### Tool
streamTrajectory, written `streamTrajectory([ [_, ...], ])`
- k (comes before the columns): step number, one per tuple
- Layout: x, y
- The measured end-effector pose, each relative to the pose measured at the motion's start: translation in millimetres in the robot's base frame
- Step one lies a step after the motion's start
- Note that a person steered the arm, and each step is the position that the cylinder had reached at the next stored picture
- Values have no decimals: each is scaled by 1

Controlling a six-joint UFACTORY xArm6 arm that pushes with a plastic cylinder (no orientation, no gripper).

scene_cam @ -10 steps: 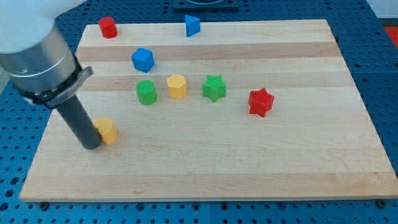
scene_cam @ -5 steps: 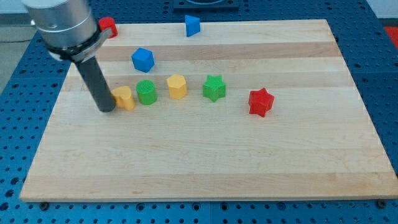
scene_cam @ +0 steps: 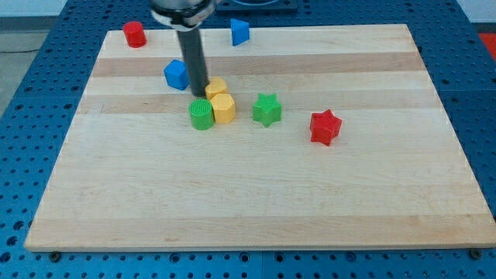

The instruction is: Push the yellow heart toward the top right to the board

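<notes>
The yellow heart [scene_cam: 217, 87] lies left of the board's centre, just above a yellow hexagonal block [scene_cam: 224, 108] and touching it. My tip [scene_cam: 199, 92] rests against the heart's left side. A green cylinder [scene_cam: 201, 115] sits right below my tip and touches the yellow hexagonal block's left side. A blue cube [scene_cam: 177, 74] is close to the rod's left.
A green star [scene_cam: 266, 109] and a red star [scene_cam: 325, 127] lie to the right. A red cylinder [scene_cam: 135, 34] sits at the top left corner and a blue triangular block [scene_cam: 239, 32] at the top edge. The wooden board [scene_cam: 256, 194] lies on a blue perforated table.
My tip moved up and to the right, pushing the yellow heart past the green cylinder to above the yellow hexagonal block. The green cylinder shifted right and down a little.
</notes>
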State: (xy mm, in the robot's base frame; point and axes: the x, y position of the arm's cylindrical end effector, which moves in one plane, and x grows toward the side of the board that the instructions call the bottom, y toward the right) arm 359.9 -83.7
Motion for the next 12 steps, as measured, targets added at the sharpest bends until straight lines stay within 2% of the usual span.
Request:
streamTrajectory([
  [2, 34, 2],
  [3, 26, 12],
  [5, -28, 61],
  [6, -16, 44],
  [7, 20, 9],
  [8, 32, 13],
  [12, -21, 121],
])
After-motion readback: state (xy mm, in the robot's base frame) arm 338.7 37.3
